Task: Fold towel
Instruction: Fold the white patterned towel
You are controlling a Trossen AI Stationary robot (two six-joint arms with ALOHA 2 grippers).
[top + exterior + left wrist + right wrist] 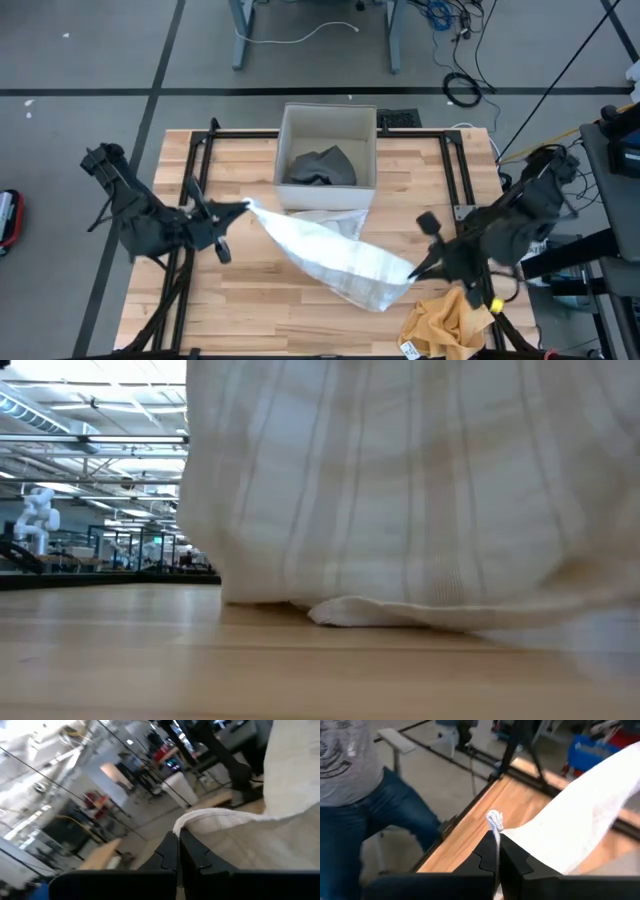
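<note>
Jaws: both pairs closed, each pinching one corner of the towel (335,255).
Left gripper (243,207): holds the corner near the box (327,120).
Right gripper (418,268): holds the opposite corner.
Towel: white, stretched between both, sagging onto the counter (250,290).
Box: contains grey cloth (322,166).
Yellow cloth (447,322): beside the right gripper.
Person (355,795): sits beyond the counter edge.
</note>
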